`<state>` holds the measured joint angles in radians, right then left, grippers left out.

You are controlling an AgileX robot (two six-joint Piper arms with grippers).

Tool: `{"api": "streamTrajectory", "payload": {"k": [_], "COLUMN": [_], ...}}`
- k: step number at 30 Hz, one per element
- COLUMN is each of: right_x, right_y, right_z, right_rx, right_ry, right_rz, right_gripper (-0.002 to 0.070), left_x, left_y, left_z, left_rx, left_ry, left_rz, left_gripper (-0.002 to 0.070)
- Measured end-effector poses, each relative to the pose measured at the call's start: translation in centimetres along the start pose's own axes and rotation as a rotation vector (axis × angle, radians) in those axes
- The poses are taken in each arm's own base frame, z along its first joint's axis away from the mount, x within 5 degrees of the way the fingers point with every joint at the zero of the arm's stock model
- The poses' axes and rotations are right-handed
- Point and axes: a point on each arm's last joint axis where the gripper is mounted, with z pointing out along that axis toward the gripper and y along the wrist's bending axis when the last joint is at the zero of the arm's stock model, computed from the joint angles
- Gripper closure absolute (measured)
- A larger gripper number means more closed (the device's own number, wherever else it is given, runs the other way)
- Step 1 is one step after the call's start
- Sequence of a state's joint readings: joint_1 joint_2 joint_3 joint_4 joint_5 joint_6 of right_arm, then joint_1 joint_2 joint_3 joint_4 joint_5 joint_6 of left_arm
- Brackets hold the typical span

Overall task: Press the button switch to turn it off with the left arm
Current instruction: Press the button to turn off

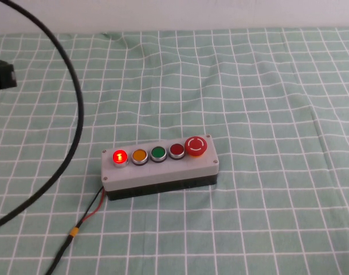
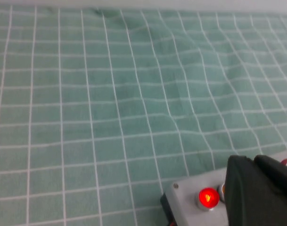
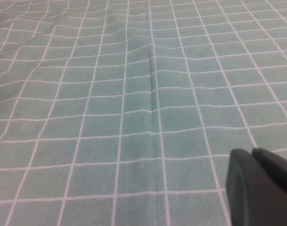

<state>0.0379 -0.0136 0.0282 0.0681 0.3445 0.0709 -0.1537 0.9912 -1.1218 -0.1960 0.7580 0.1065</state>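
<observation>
The button switch point(image 1: 120, 156) is lit bright red at the left end of the grey five-button box point(image 1: 163, 173), which lies on the green checked cloth. In the left wrist view the lit button point(image 2: 208, 197) sits just beside my left gripper point(image 2: 253, 161), whose black fingers are pressed together and held high up to the left of the box point(image 2: 182, 199), apart from the button. A black part of the left arm point(image 1: 1, 75) shows at the left edge of the high view. My right gripper point(image 3: 251, 153) is shut and empty over bare cloth and is out of the high view.
On the box, to the right of the lit button, are an orange button point(image 1: 140, 155), a green one point(image 1: 158, 153), a dark red flat one point(image 1: 177, 150) and a large red mushroom head point(image 1: 196, 145). A thick black cable point(image 1: 77, 114) loops at the left. Red and black wires point(image 1: 89, 213) leave the box's front left.
</observation>
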Motion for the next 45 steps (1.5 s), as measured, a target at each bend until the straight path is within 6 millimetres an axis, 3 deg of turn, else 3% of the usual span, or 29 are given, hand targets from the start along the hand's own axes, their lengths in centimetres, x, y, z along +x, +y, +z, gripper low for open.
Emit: {"api": "streamTrajectory", "payload": {"k": [5,8,16,25,33,45], "right_x": [0.0,0.0,0.0,0.0,0.0,0.0], "right_y": [0.0,0.0,0.0,0.0,0.0,0.0], "right_z": [0.0,0.0,0.0,0.0,0.0,0.0], "right_rx": [0.000,0.000,0.000,0.000,0.000,0.000], "right_ry": [0.000,0.000,0.000,0.000,0.000,0.000], "right_rz": [0.000,0.000,0.000,0.000,0.000,0.000], "right_gripper": [0.0694,0.0694,0.0694,0.0694,0.0694,0.0694], "left_x": [-0.9,-0.9,1.3,3.8,5.5,6.9], "left_y": [-0.1,-1.2,-4.4,-4.9,-4.8,-4.8], "left_z": [2.8,4.7,10.7,16.3,19.3,21.6], "left_rx": [0.025,0.070,0.120,0.104,0.096,0.090], "left_ry": [0.163,0.226,0.400,0.534,0.606,0.644], "left_rz": [0.024,0.058,0.143,0.159,0.157,0.153], "left_gripper": [0.0677,0.0677,0.0677,0.0677,0.0677,0.0677]}}
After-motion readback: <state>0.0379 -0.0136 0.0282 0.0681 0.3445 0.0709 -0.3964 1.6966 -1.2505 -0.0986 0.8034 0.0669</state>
